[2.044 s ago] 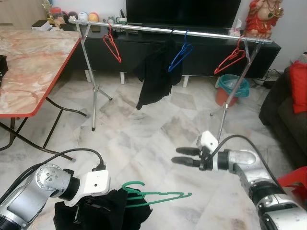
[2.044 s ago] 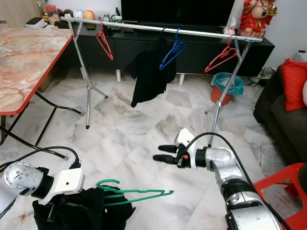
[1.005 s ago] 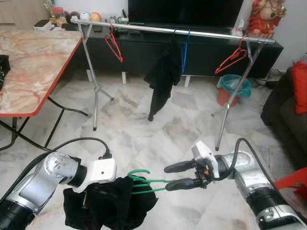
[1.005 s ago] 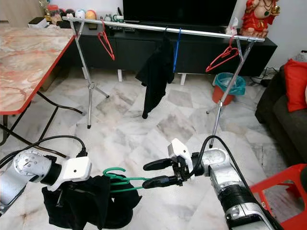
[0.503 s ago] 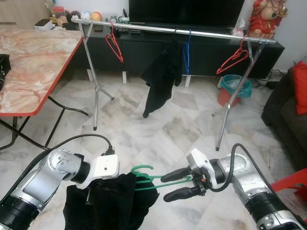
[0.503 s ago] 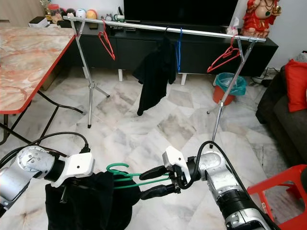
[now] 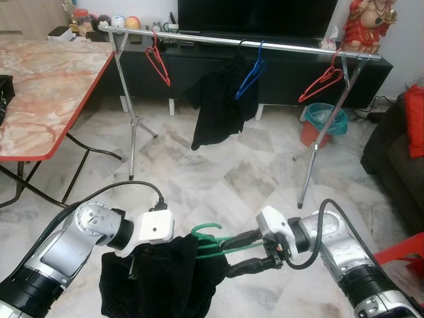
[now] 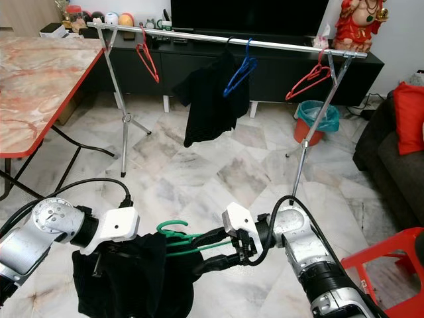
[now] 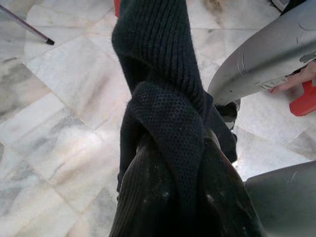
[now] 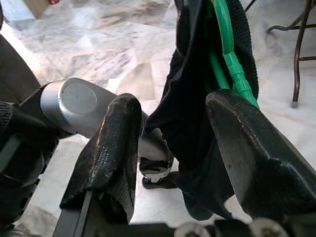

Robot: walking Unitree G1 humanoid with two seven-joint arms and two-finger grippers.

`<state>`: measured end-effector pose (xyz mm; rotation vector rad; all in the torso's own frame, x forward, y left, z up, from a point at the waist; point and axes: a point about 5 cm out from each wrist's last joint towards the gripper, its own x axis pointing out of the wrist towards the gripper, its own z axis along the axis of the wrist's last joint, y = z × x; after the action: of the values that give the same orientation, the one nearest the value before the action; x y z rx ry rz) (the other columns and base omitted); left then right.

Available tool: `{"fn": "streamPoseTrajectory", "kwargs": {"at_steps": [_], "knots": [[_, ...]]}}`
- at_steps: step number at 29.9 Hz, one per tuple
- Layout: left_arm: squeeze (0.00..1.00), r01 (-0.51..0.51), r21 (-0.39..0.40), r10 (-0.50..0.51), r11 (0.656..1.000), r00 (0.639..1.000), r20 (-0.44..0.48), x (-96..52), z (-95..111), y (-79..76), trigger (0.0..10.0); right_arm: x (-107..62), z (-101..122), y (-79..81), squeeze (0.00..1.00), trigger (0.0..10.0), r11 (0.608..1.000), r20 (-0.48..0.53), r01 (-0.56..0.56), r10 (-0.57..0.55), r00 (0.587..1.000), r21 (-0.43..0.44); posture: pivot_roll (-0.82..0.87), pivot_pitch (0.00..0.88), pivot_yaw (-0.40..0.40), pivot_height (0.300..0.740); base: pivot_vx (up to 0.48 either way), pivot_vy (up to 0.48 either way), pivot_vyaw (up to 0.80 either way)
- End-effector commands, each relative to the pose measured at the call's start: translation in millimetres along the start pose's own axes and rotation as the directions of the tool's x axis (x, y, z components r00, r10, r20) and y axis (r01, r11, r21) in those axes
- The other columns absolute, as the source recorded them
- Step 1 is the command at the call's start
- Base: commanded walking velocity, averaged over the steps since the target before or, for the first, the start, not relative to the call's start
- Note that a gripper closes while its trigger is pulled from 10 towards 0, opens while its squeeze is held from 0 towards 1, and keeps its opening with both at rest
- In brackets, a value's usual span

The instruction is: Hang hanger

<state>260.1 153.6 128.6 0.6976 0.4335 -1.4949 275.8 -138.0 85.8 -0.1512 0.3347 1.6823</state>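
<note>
Right wrist view, green hanger (image 10: 228, 59) behind one finger of open right pincer (image 10: 177, 138)

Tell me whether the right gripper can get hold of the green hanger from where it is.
Probably not. The right gripper is open, its fingers either side of the black garment, the green hanger behind one of them. Only that cloth lies between them.

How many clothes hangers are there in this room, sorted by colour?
Red hangers on the rail: 2
Blue hanger on the rail: 1
Green hanger between the left gripper and right gripper: 1
Dark hanger on the rail: 1
Total: 5
</note>
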Motion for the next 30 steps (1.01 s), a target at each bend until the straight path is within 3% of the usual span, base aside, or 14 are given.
{"fn": "streamPoseTrajectory", "kwargs": {"at_steps": [1,7,11,19,30], "knots": [[0.0,0.015,0.073,-0.017,0.997,0.999,0.034,2.1,17.7,2.2,10.0,1.6,2.3,-1.2,0.0,10.0,1.0,-0.002,0.002,-0.002,1.0,-0.018,0.02,0.0,-0.064,0.74,0.0,0.0,0.0],[0.0,0.04,0.086,-0.044,0.995,0.998,0.041,4.7,22.2,-0.8,10.0,2.4,4.4,-6.1,0.0,10.0,0.998,0.009,0.054,-0.054,0.998,-0.038,0.02,0.0,-0.064,0.74,0.0,0.0,0.0],[0.0,0.037,0.081,-0.04,0.996,0.999,0.035,5.0,20.3,-0.1,10.0,-2.3,10.1,-5.5,0.0,10.0,0.999,0.041,0.031,-0.031,0.999,-0.022,0.02,0.0,-0.064,0.74,0.0,0.0,0.0],[0.0,0.046,0.045,-0.047,0.998,0.999,0.02,5.1,10.3,-3.3,10.0,-22.2,9.5,-0.8,0.0,10.0,0.999,-0.003,0.032,-0.032,0.999,-0.037,0.04,0.0,-0.053,0.74,0.0,0.0,0.0],[0.0,0.046,0.01,-0.046,0.999,0.999,-0.014,2.4,-1.8,-8.4,10.0,-27.4,13.9,8.7,0.0,10.0,0.999,0.035,0.025,-0.024,0.999,-0.042,0.06,0.0,-0.065,0.74,0.0,0.0,0.0]]}}
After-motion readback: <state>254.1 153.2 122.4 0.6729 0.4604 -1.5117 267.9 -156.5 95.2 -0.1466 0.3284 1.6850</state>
